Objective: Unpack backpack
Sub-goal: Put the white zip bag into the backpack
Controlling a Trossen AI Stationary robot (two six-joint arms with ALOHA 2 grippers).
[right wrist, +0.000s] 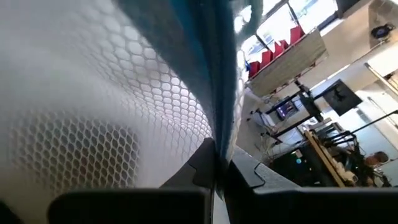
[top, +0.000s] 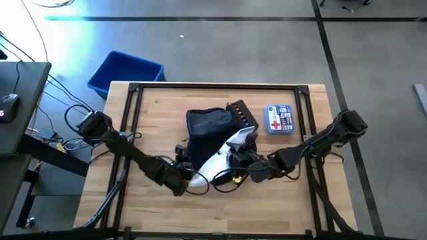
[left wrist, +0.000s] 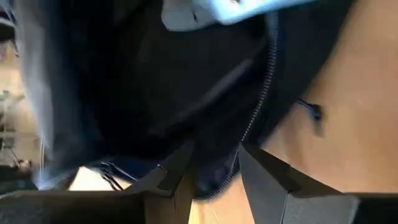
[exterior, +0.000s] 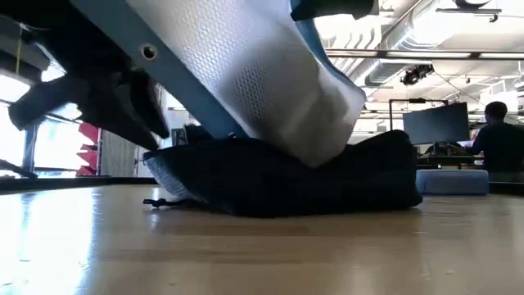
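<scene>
**Pouch coming out of the backpack**

A pale wooden table [top: 267,200] stands on grey concrete. At its middle lies the soft dark navy fabric backpack [top: 207,127], slumped flat. The right gripper [right wrist: 217,163] pinches the blue-trimmed edge of a white mesh pouch [top: 223,157], lifted near the front edge. The left gripper [left wrist: 214,165] straddles the backpack's zipper rim, fingers narrowly apart. The fabric looks limp and light; holding the rim seems wisest.
</scene>
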